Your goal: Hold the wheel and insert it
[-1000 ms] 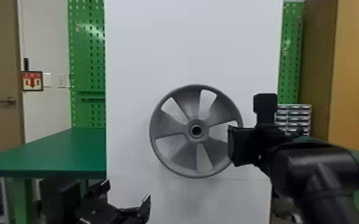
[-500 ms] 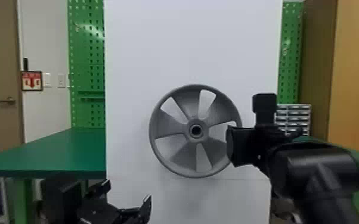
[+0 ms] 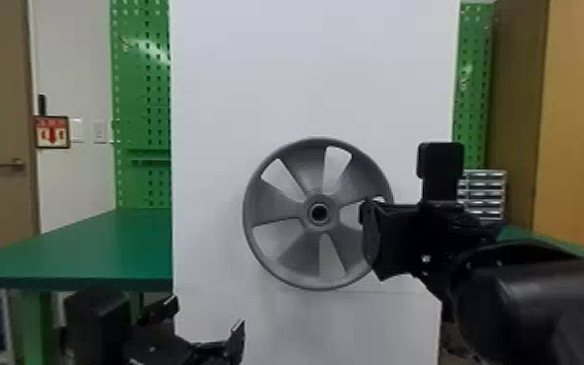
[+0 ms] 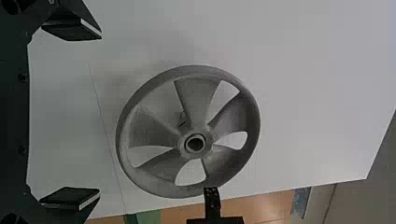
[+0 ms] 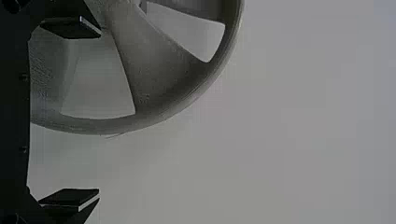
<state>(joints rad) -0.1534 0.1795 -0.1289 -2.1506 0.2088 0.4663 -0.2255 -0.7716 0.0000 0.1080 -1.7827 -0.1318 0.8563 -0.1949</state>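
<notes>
My right gripper [image 3: 369,238] is at the right side of the grey five-spoked wheel [image 3: 300,252], overlapping its rim in the head view. The wheel stands upright in front of the white panel, its round hub facing me. In the right wrist view the right gripper [image 5: 99,112] is open, one finger in front of the wheel [image 5: 154,79] and the other beyond its rim. Low and left of the wheel, my left gripper [image 3: 204,321] stands open and empty. The left wrist view has the wheel [image 4: 198,100] ahead of the left gripper [image 4: 100,113]. What supports the wheel is hidden.
A tall white panel [image 3: 305,63] rises behind the wheel. Green tables stand on both sides, the left one [image 3: 92,247] beyond my left gripper. Small drawers [image 3: 485,191] and a wooden cabinet [image 3: 582,121] are at the right.
My right gripper has drawn back from the wheel, toward the head camera. The left gripper and the wheel have hardly moved.
</notes>
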